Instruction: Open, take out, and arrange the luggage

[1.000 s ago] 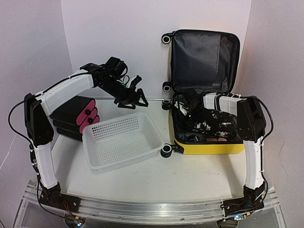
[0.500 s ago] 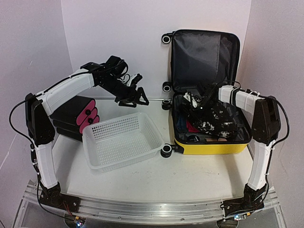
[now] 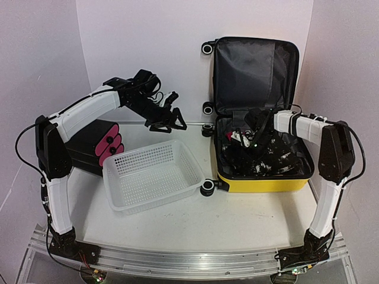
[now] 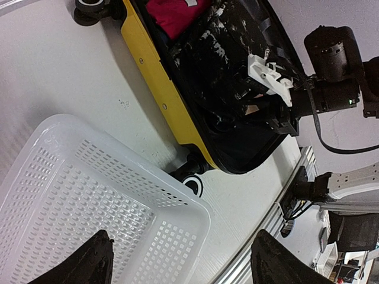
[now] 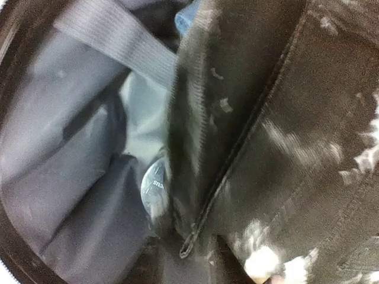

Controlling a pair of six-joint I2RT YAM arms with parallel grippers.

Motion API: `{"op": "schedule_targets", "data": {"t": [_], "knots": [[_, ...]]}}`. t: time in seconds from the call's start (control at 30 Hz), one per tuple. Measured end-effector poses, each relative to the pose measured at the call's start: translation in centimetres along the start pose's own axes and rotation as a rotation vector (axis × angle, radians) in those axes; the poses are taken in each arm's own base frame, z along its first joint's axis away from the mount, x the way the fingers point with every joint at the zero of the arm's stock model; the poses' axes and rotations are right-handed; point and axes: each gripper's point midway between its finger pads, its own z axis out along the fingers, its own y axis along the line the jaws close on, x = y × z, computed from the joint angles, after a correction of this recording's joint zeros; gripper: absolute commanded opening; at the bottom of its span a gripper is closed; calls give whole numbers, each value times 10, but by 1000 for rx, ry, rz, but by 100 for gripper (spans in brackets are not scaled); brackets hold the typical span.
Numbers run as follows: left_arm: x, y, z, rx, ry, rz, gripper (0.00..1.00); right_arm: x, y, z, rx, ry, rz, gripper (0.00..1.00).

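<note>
Yellow hard-shell luggage (image 3: pixel 260 184) lies open on the right side of the white counter (image 3: pixel 237 219), toward the far wall. Its lid (image 3: pixel 254 71), lined in dark grey fabric, stands upright against that wall. The yellow base lies flat, its near side wall toward the arms. Black wheels (image 3: pixel 207 188) run down the left side of both halves.

The base is packed. A black garment with white flecks (image 3: pixel 269 161) lies on top, and the left wrist view shows a red item (image 4: pixel 174 12) by the left wall of the base.

The right fingers (image 3: pixel 247 135) are down inside the base, in its near left part, among the black garment. The right wrist view is close and blurred. It shows flecked dark fabric with a zip seam on the right, and grey lining and a grey strap (image 5: pixel 112 38) on the left. Whether these fingers stand apart or grip anything cannot be told.

A white mesh basket (image 3: pixel 121 189) sits just left of the luggage, its right corner close beside the near left wheel; contact cannot be confirmed. The left fingers (image 3: pixel 167 124) hover above the far edge of the basket, spread wide with nothing between them.

A black case with pink round ends (image 3: pixel 89 139) lies on the left of the basket, under the left arm.
</note>
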Motion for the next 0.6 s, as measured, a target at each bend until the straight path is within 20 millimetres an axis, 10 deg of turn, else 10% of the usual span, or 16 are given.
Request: {"op": "schedule_targets", "data": {"t": [0.27, 0.6], "knots": [[0, 2, 3, 6, 8, -5, 80, 9, 13, -10, 45, 23, 40, 96], [-1, 2, 6, 28, 16, -14, 80, -4, -6, -5, 247, 42, 69, 97]]}}
